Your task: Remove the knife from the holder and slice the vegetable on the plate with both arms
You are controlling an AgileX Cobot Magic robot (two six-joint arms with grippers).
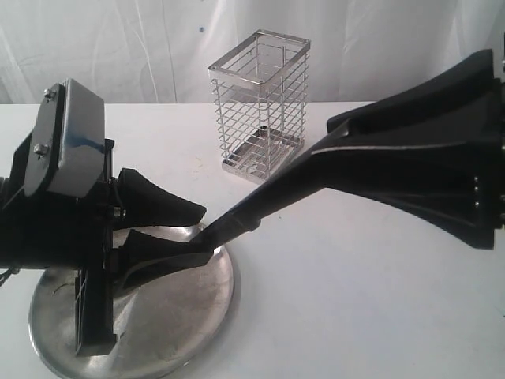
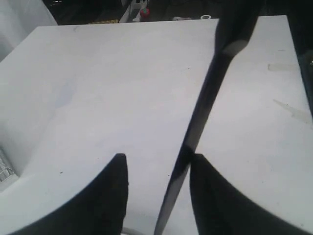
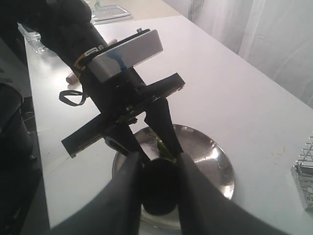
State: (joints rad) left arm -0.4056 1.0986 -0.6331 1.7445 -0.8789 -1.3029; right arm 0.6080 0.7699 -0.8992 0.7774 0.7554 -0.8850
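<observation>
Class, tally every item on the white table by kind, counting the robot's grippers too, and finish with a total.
Knife: 1
Wire holder: 1
Steel plate: 1
Green chili: 1, mostly hidden
Grippers: 2, the left gripper and the right gripper
Wooden rod: 1, partly hidden
Total: at least 7

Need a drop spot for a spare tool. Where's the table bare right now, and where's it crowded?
Bare: the white table right of the plate and in front of the holder, though the right arm spans above part of it; also the strip left of the holder. Crowded: over the plate, where the left gripper and the knife held by the right gripper meet.
</observation>
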